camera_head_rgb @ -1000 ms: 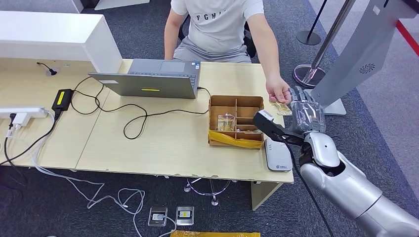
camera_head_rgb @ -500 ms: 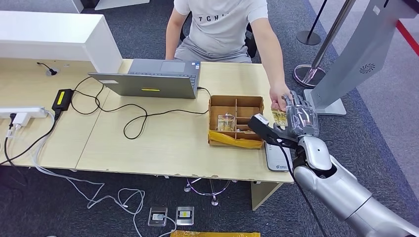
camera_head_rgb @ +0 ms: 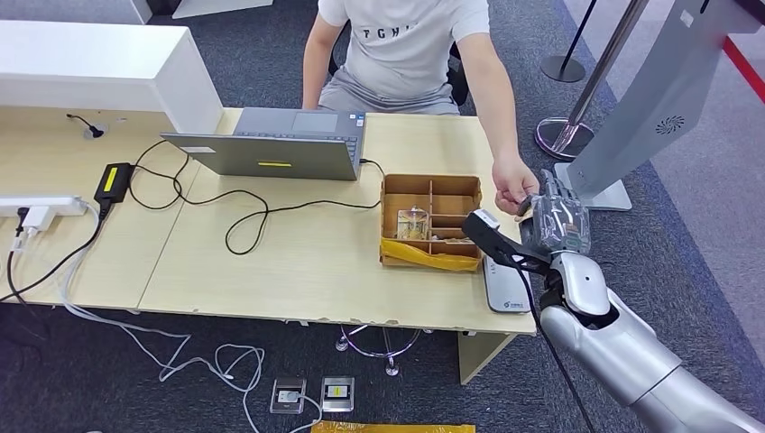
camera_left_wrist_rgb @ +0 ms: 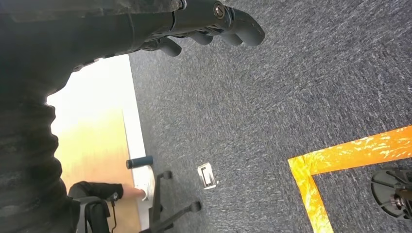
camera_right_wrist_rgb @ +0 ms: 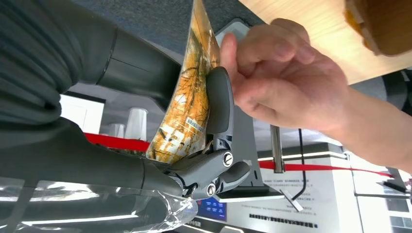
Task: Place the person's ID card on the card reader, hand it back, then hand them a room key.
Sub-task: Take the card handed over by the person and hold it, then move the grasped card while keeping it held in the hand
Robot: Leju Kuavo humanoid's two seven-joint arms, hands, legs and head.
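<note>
At the light wooden counter [camera_head_rgb: 298, 262] right edge, the right robot hand [camera_head_rgb: 557, 221] pinches the orange patterned ID card [camera_right_wrist_rgb: 188, 97]; a person's hand [camera_right_wrist_rgb: 286, 77] is letting go of its far edge. The left robot hand [camera_left_wrist_rgb: 214, 24] hangs with fingers open, empty, over carpet.

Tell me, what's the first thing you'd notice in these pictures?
At the desk's right end, the robot's right hand meets the person's hand, both touching a yellow patterned card; the robot's fingers press it. Beside them sits a brown divided box, with a white card reader at the desk's near corner.
</note>
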